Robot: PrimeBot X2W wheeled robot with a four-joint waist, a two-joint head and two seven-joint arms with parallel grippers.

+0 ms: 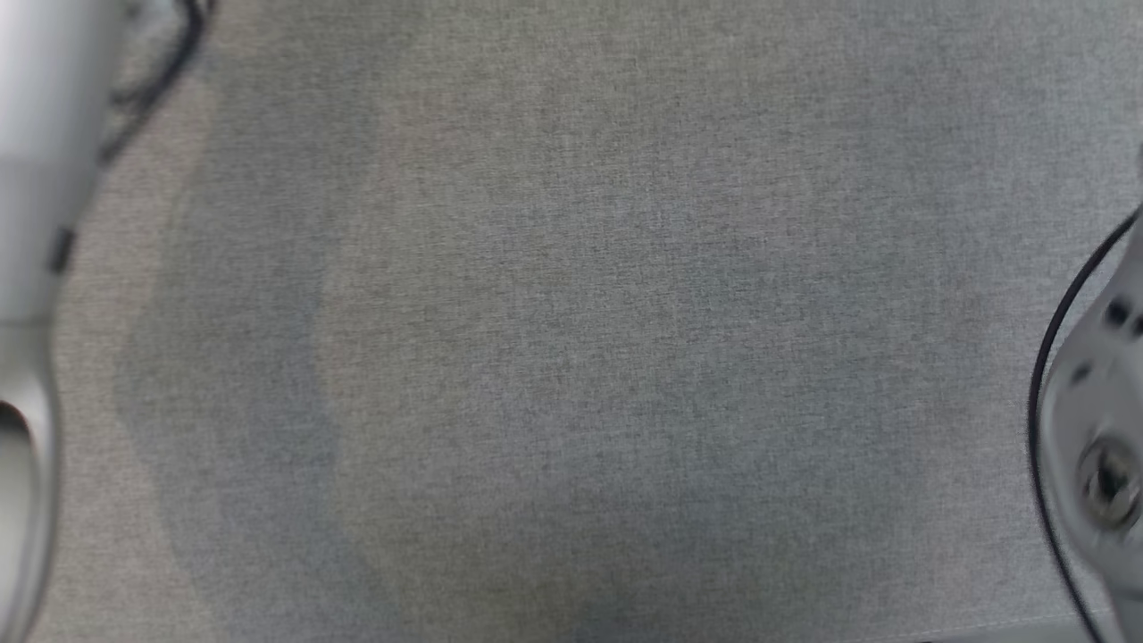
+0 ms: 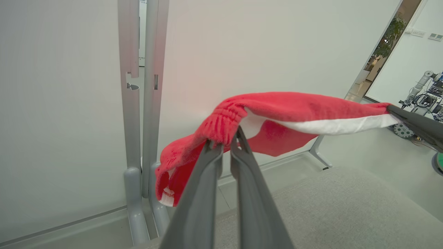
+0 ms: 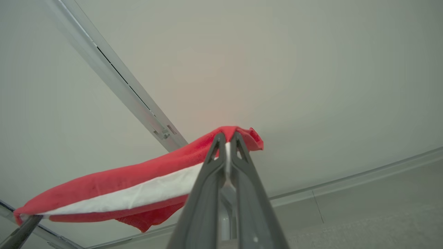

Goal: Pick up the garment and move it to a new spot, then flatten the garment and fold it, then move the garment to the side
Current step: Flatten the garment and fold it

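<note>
Two grippers: you have both pinched shut on one red and white garment [image 2: 294, 107], stretched in the air between them.
Left forearm [image 1: 36, 179]: pale, at 9 o'clock in your head view, above the grey table [image 1: 571, 357].
Left gripper [image 2: 225, 138]: fingers closed on the garment's ribbed red part; a loose end hangs toward 7 o'clock.
Garment: in your left wrist view it runs from the centre toward 3 o'clock, against the pale wall [image 2: 277, 45], with a white band along its lower edge.
Right gripper [image 3: 226, 138]: closed on the other end; the cloth trails toward 8 o'clock.
Right arm [image 1: 1098, 402]: at 3 o'clock in your head view, with a black cable [image 1: 1049, 357].
</note>
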